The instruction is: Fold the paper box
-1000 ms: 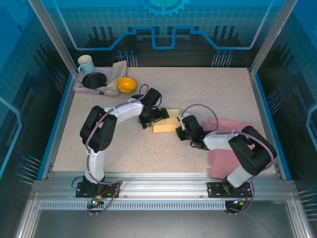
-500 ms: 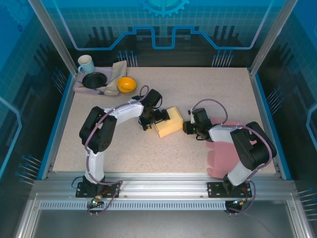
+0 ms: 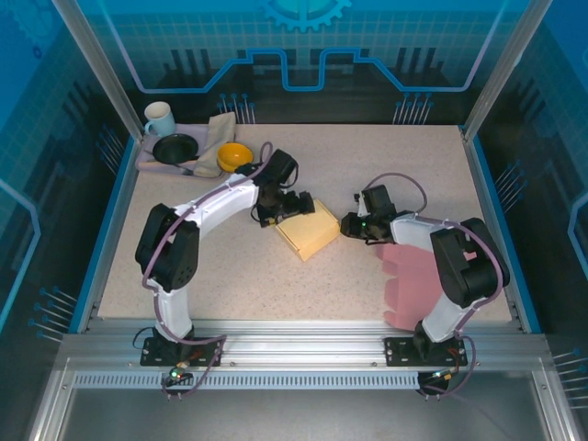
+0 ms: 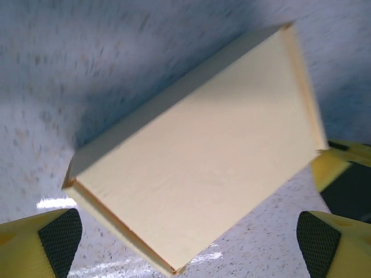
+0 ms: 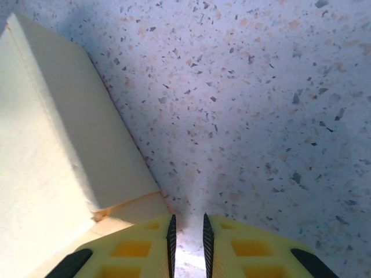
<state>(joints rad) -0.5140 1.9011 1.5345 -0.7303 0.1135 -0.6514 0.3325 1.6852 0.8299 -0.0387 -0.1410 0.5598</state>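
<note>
- Left arm (image 3: 216,204): stretched to mid-table; jaws wide, astride paper box (image 3: 309,231).
- Right arm (image 3: 415,230): bent leftward; jaws narrow, empty, at box's right corner.
- Table (image 3: 395,161): open on far side.

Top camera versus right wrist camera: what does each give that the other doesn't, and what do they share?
Top camera: the left gripper open beside the box, plus a mug, orange bowl and cloth at the far left, and pink sheets under the right arm. Right wrist camera: the right gripper, jaws almost together and empty, beside the box corner. Shared: the box and the speckled table.
</note>
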